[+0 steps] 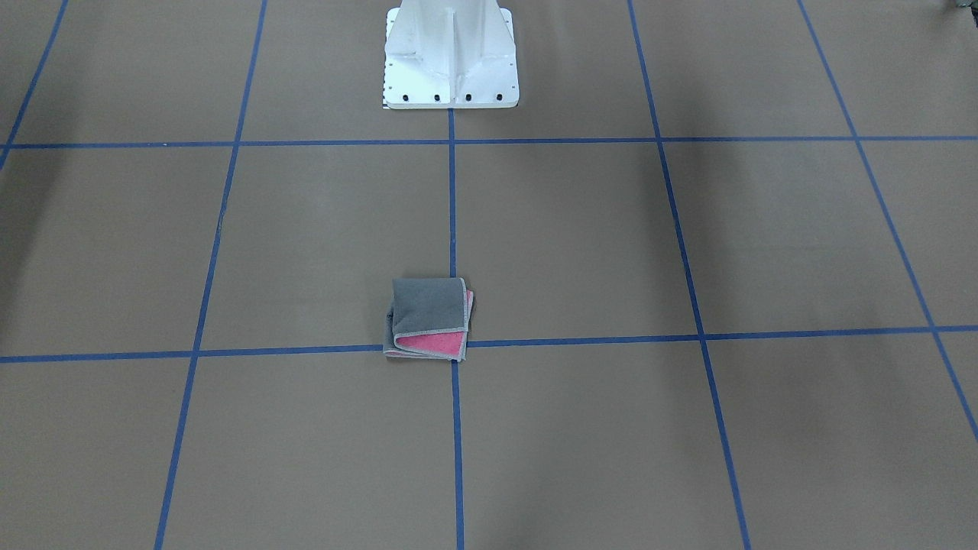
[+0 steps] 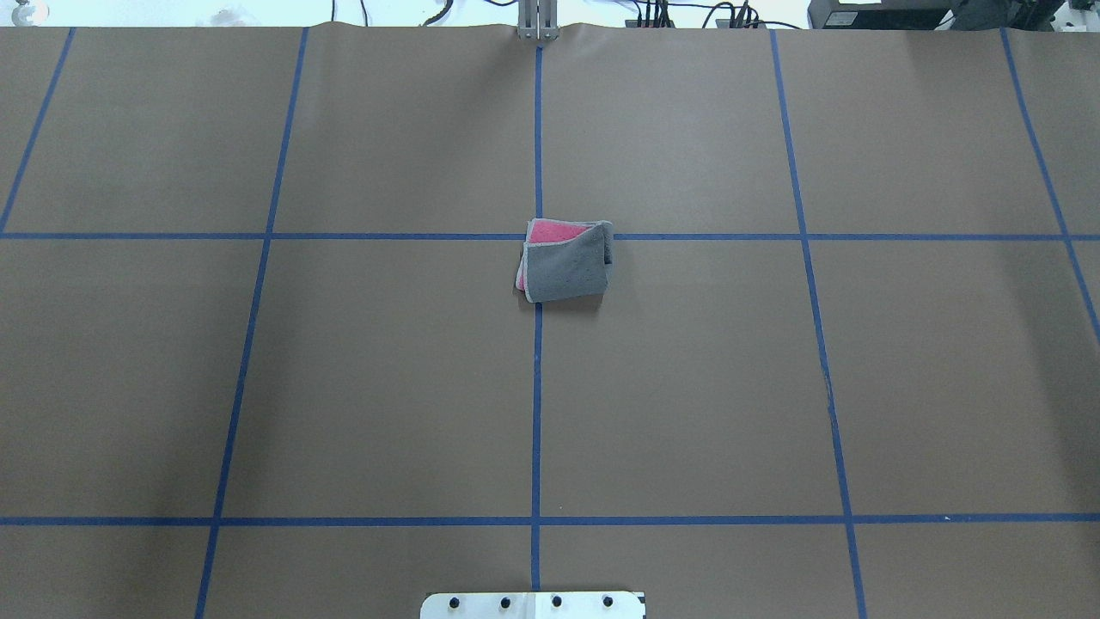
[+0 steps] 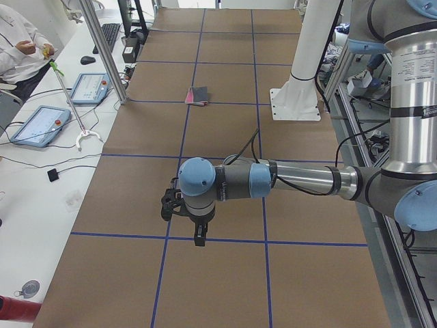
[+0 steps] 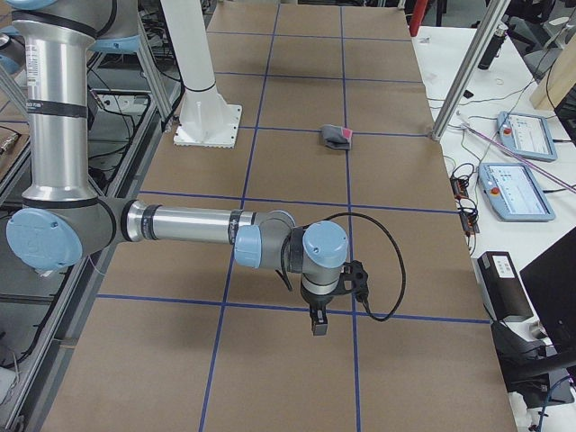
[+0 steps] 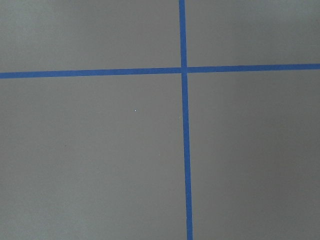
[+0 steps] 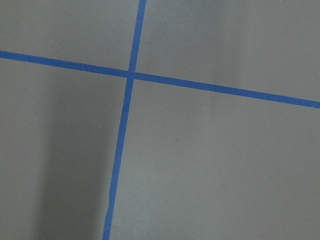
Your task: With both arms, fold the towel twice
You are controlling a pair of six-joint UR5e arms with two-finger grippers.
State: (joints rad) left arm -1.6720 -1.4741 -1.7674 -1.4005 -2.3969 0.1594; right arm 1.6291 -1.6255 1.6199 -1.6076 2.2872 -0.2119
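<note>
The towel (image 1: 428, 317) lies folded small on the brown table, grey face up with a pink strip showing along one edge. It sits at a crossing of blue tape lines (image 2: 565, 271), far from both arms (image 3: 197, 96) (image 4: 337, 137). My left gripper (image 3: 198, 239) hangs pointing down over the table near the left end, well away from the towel. My right gripper (image 4: 317, 326) hangs the same way near the right end. Each shows only in a side view, so I cannot tell whether it is open or shut. Both wrist views show only bare table and tape.
The white pedestal base (image 1: 451, 57) stands at the robot's side of the table. Blue tape lines (image 2: 537, 387) divide the brown surface. Beyond the far edge are a metal post (image 3: 102, 48), tablets (image 3: 37, 125) (image 4: 517, 189), cables and a seated person (image 3: 17, 41).
</note>
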